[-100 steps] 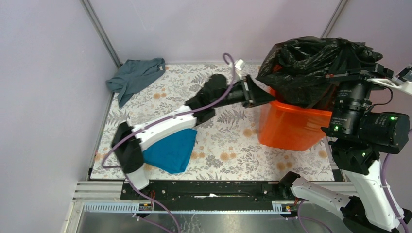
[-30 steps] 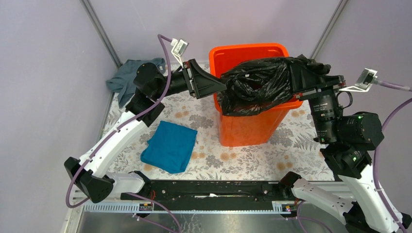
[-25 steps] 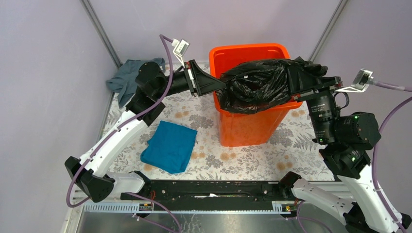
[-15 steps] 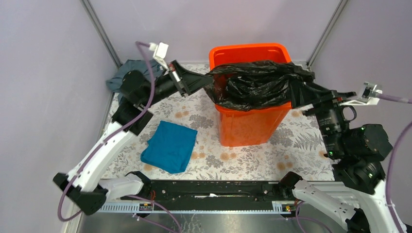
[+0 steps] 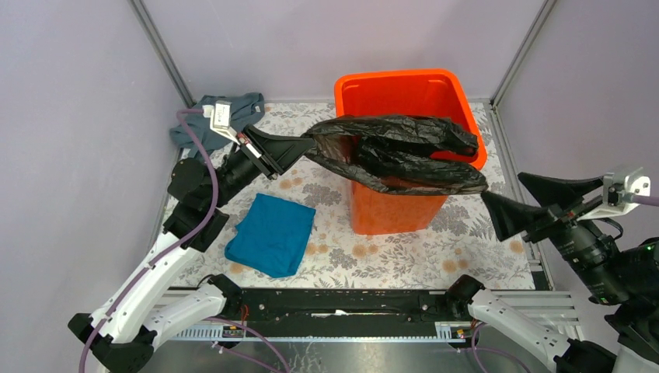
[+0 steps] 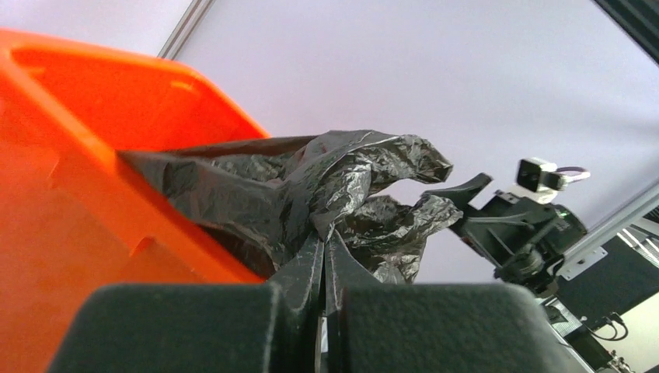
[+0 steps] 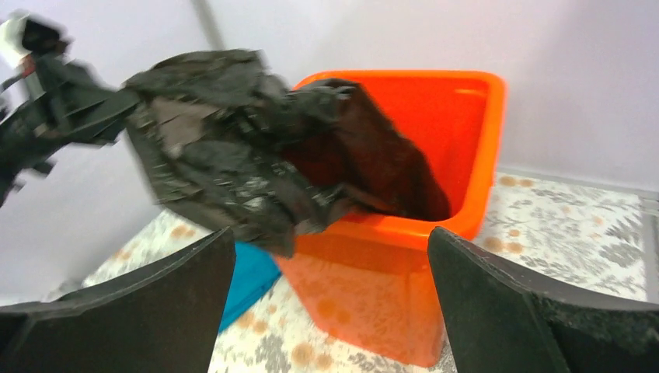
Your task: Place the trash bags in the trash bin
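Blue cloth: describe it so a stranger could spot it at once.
Find the big orange trash bin on the floral table. Left of its base lies the blue cloth, flat and folded. It is bright teal, unlike the crumpled grey cloth in the far left corner.

Nothing to read here: no lettering shows on the orange trash bin point(image 5: 388, 214), none on the black trash bag point(image 5: 412, 163), and the table cover point(image 5: 466, 241) carries only a flower pattern, no words or numbers.
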Available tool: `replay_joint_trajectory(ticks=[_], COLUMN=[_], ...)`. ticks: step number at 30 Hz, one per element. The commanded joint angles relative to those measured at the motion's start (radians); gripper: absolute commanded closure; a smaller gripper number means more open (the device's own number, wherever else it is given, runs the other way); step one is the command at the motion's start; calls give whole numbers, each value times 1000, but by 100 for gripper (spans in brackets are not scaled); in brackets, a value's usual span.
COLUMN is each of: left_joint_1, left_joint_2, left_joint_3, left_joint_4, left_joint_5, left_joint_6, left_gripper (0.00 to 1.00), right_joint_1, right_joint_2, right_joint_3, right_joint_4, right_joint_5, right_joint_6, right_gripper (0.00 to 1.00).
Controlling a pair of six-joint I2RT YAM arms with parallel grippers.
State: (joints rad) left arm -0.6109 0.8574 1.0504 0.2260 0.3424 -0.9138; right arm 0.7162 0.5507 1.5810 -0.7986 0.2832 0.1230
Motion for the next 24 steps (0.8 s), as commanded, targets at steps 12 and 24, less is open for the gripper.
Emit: replay_joint_trajectory(ticks=[12,24], left_joint_1=[3,4], left_joint_2=[-136,-136], left_joint_3=[-76,-87], left_joint_4=[-254,-271], left_joint_5=[-117,-114], left_joint_6=[48,49], left_gripper=[100,100], right_joint_1=[-1,-1], right_joint_2=[83,163], right_joint_3=[9,128], right_joint_4=[-168,0], right_joint_5=[-268,-67], right_joint_6=[130,190], right_gripper=[0,0])
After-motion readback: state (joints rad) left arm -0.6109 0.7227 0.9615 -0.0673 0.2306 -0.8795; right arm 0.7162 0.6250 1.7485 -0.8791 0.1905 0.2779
